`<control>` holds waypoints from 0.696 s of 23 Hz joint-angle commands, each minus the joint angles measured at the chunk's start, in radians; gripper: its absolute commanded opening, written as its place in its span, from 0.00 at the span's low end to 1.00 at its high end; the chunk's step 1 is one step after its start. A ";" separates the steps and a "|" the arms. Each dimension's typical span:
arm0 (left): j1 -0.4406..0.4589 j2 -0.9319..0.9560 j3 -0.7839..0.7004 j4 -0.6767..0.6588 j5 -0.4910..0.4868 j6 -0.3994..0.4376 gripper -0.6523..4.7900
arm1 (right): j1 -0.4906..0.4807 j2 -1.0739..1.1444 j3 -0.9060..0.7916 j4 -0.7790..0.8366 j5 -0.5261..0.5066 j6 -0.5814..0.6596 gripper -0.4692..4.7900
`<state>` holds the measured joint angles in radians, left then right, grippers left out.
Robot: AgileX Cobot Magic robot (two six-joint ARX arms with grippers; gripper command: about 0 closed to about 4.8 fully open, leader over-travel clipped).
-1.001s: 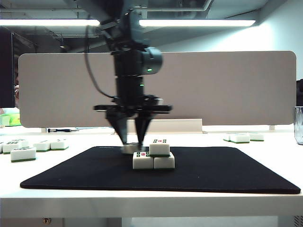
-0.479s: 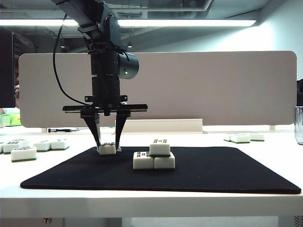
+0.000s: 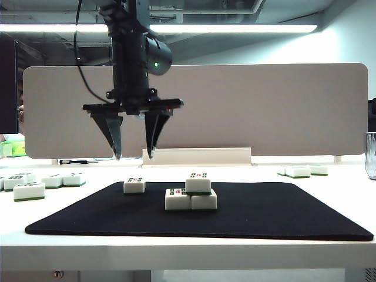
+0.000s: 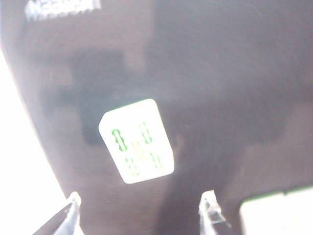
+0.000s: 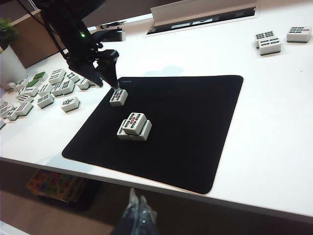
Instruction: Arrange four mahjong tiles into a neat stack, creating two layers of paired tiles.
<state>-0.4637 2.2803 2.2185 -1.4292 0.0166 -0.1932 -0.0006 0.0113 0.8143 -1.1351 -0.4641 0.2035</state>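
Exterior view: the left gripper hangs in the upper left of centre, its jaws spread apart and empty, above a single white mahjong tile with a thin green back lying on the black rectangular mat. Right of that tile, mid-frame, three matching tiles form an unfinished stack: two side by side, one on top toward the right.

Left wrist view: the lone tile lies face up at centre, the gripper's fingertips at the lower edge, apart from it.

Right wrist view: the right gripper sits at the bottom edge off the mat, fingers pressed together with nothing between them. Loose white tiles lie on the white table at the left.
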 commanded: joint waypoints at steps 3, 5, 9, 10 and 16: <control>0.009 -0.010 -0.005 0.011 -0.049 0.471 0.69 | 0.000 -0.012 0.003 0.009 -0.001 -0.002 0.09; 0.018 -0.006 -0.005 0.017 -0.025 0.591 0.69 | 0.000 -0.012 0.003 0.009 -0.001 -0.002 0.09; 0.051 -0.003 -0.005 0.045 0.040 0.776 0.79 | 0.000 -0.012 0.003 0.009 -0.001 -0.002 0.09; 0.053 -0.001 -0.005 0.048 0.041 0.816 0.79 | 0.000 -0.012 0.003 0.009 -0.001 -0.002 0.09; 0.051 0.010 -0.005 0.063 0.163 1.046 0.79 | 0.000 -0.012 0.003 0.009 -0.001 -0.002 0.09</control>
<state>-0.4099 2.2894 2.2112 -1.3705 0.1421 0.7803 -0.0006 0.0113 0.8143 -1.1351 -0.4644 0.2035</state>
